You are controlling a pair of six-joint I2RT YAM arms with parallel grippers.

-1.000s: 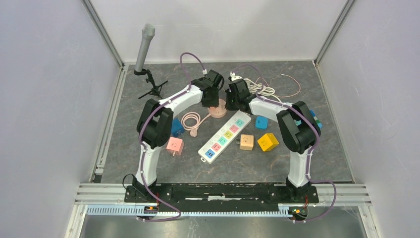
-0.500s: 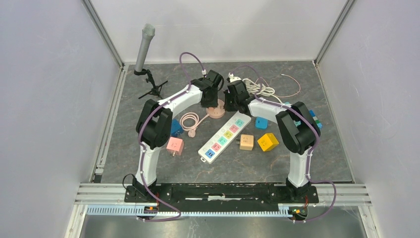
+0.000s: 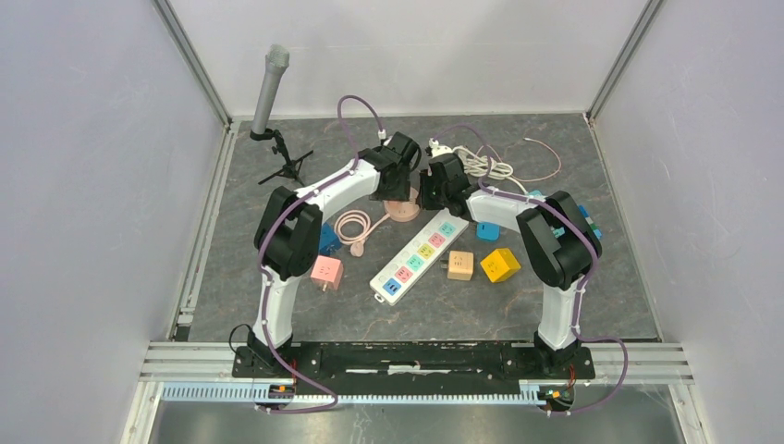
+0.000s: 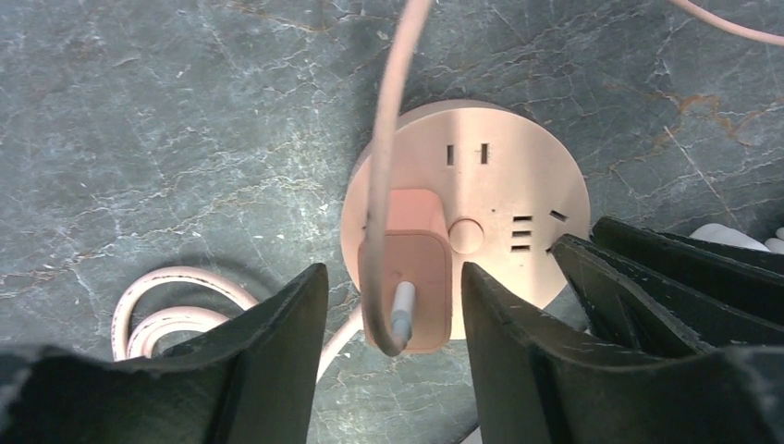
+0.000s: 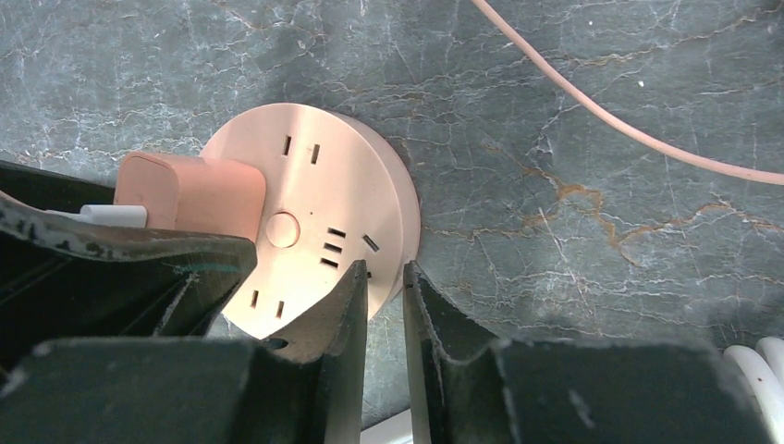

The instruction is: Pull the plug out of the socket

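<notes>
1. Two grippers meet over the round pink socket [image 3: 404, 212], which sits on the grey table [image 3: 305, 314] just beyond the far end of the white power strip [image 3: 418, 253].
2. Pink plug [image 4: 418, 277] is seated in the socket face, just beside the centre button. A pink cable [image 4: 382, 139] loops out of its top.
3. Left gripper [image 4: 393, 342]: jaws wide apart, one finger on each side of the plug with a small gap on both sides. It grips nothing.
4. Right gripper [image 5: 382, 287]: jaws nearly closed with only a thin slit and nothing between them. Tips sit at the socket rim on the side away from the plug; cannot tell if they touch.
5. Cube adapters lie near the strip: pink cube [image 3: 326, 270], orange cube [image 3: 459, 265], yellow cube [image 3: 499, 265], blue cube [image 3: 488, 228].
6. Grey microphone [image 3: 270, 91] stands on its stand at the far left.
</notes>
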